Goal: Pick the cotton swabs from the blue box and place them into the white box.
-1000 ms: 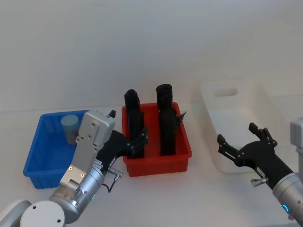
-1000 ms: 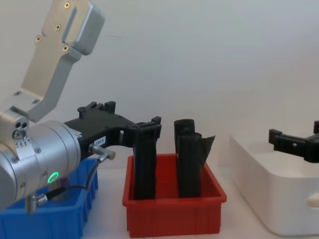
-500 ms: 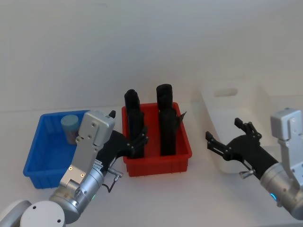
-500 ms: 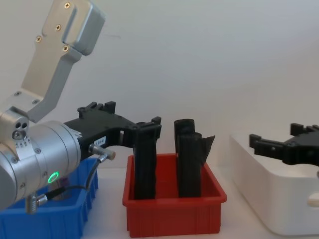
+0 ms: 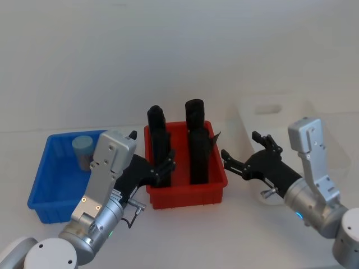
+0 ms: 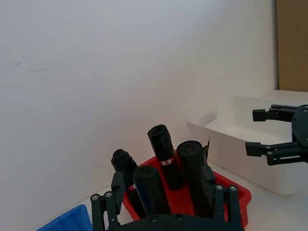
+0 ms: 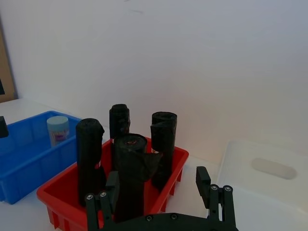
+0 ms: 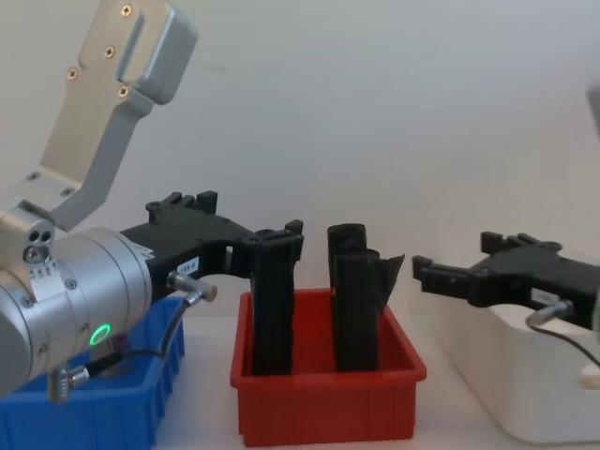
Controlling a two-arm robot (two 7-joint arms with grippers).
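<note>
Cotton swabs: one jar, standing upright at the far end of the blue box.
Blue box: one, at the robot's far left, beside the red bin.
Red bin: one, in the middle, holding four black upright rolls.
White box: one, on the right, past the red bin.
Left gripper: fingers apart, holding nothing, hovering at the red bin's left front edge.
Right gripper: fingers spread, holding nothing, over the gap between red bin and white box.
Open room: bare table in front of all three containers.
</note>
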